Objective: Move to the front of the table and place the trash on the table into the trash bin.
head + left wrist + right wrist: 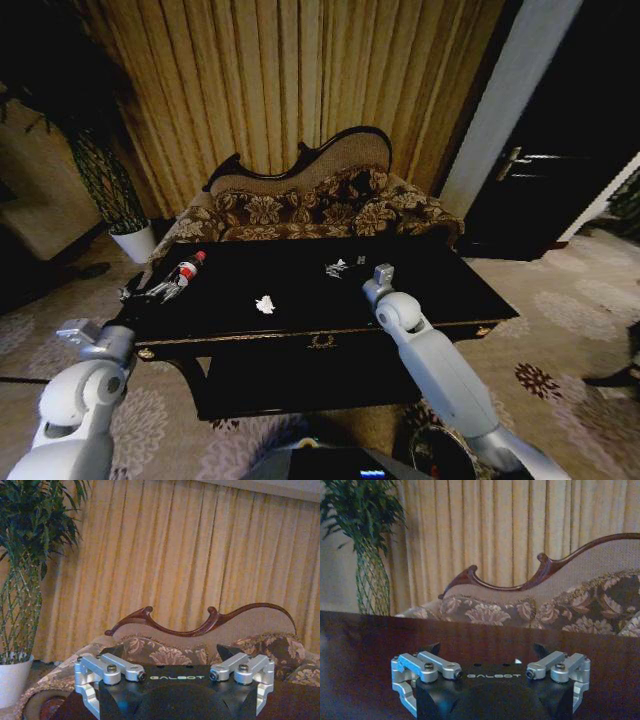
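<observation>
The robot stands at the front of the low, glossy black wooden tabletop with gold edge trim (pixel 470 290), both arms reaching forward over it. The left gripper (pixel 150 292) is out at the tabletop's left end, its dark jaws spread apart and pointing toward the clear plastic bottle with the red cap and label (pixel 187 269), which lies on its side just beyond them; whether they touch it, I cannot tell. From the left wrist camera the jaws' metal linkages sit wide to either side of the black gripper body, facing the carved-back patterned sofa (pixel 200 652) and the golden pleated curtain (pixel 190 555).

Over on the other side, the right gripper (pixel 378 276) hovers low above the tabletop's middle-right, and its jaws are spread too, holding nothing. Just beyond it lies a white crumpled paper scrap (pixel 337 267) near the far edge. Another white crumpled paper scrap (pixel 265 304) sits alone near the centre of the tabletop, between the two arms and well apart from both.

Down by the robot's right arm, near the picture's lower edge, the rim of the small dark cylindrical trash bin (pixel 440 452) shows on the patterned carpet (pixel 560 330). A white plant pot (pixel 134 240) stands at the left, beside the sofa.
</observation>
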### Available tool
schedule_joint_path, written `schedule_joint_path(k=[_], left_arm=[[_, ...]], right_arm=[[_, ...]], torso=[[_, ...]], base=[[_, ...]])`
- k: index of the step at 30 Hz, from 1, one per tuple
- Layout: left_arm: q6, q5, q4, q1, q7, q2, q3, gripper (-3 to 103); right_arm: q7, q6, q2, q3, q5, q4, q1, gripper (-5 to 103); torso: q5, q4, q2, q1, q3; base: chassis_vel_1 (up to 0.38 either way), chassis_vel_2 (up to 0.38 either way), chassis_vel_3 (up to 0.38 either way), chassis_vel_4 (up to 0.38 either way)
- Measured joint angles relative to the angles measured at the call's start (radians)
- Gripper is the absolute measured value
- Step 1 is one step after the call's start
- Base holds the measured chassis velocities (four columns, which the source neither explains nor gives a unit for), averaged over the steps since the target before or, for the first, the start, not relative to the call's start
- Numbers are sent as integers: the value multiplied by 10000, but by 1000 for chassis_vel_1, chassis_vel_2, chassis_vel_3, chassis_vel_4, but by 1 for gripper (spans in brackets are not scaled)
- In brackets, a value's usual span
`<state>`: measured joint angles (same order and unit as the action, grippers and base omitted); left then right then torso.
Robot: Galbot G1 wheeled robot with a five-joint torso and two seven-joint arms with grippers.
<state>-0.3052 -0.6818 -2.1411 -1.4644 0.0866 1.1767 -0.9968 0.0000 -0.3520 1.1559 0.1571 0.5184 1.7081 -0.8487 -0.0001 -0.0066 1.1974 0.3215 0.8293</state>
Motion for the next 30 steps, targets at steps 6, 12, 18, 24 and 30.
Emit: schedule_joint_path(k=[6,12,18,24,30], left_arm=[[-1,-6,51,20,-3,-42,-10,100],[0,-28,155,109,4,-92,39,100],[13,-35,215,113,28,-96,65,100],[60,-48,260,96,40,-115,44,100],[90,-68,269,108,43,-150,15,100]], right_arm=[[0,0,-4,41,-143,-258,30,100],[0,17,-107,203,-281,-246,-120,91],[0,41,-157,266,-366,-236,-230,70],[0,69,-204,279,-389,-161,-339,47],[0,86,-238,326,-393,-110,-416,33]], torso=[[0,0,0,0,0],[-1,0,0,0,0],[0,-1,0,0,0],[0,0,-1,0,0],[0,0,0,0,0]], base=[[0,0,0,0],[0,0,0,0],[0,0,0,0],[0,0,0,0],[0,0,0,0]])
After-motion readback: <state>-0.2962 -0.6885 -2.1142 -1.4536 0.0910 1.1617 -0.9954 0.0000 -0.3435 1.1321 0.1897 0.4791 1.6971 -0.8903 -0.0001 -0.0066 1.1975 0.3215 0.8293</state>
